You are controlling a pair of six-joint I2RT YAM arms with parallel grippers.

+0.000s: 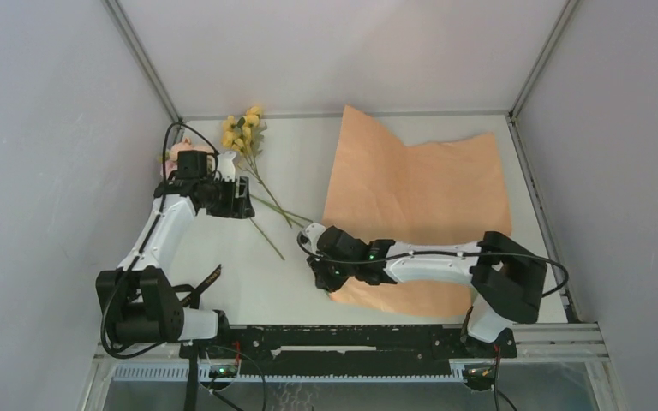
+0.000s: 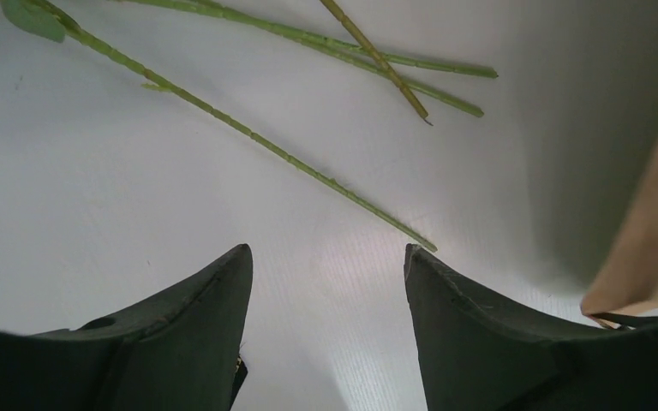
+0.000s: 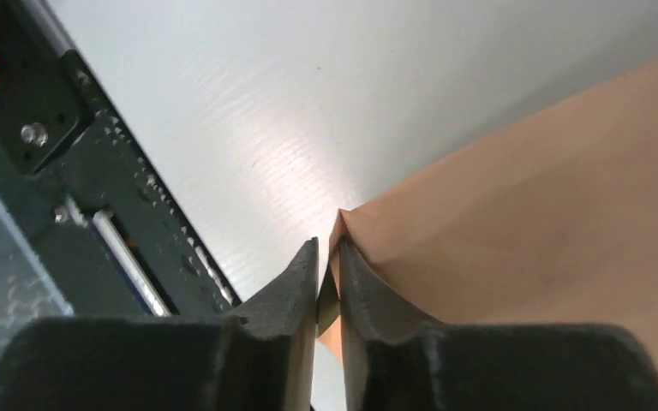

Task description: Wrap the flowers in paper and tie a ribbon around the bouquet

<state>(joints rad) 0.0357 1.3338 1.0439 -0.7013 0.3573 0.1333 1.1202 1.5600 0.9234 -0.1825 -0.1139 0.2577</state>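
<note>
The flowers lie at the back left, with yellow blooms [image 1: 242, 130], pink blooms [image 1: 176, 156] and long green stalks [image 1: 274, 210] [image 2: 257, 137] running toward the middle. The paper [image 1: 428, 188] [image 3: 548, 197] is spread on the right with its tan-orange face up. My right gripper [image 1: 320, 276] [image 3: 329, 242] is shut on the paper's near-left corner, and only a thin slit shows between the jaws. My left gripper [image 1: 238, 199] [image 2: 326, 250] hangs open over bare table just short of the stalk ends, holding nothing. The paper's edge [image 2: 651, 231] shows at its right. The ribbon lies by the left arm's base.
Grey walls with metal frame posts close in the white table [image 1: 223, 282] on three sides. A black rail [image 1: 351, 336] [image 3: 111, 223] runs along the near edge, just beside my right gripper. The dark narrow ribbon [image 1: 210, 284] lies by the left arm's base.
</note>
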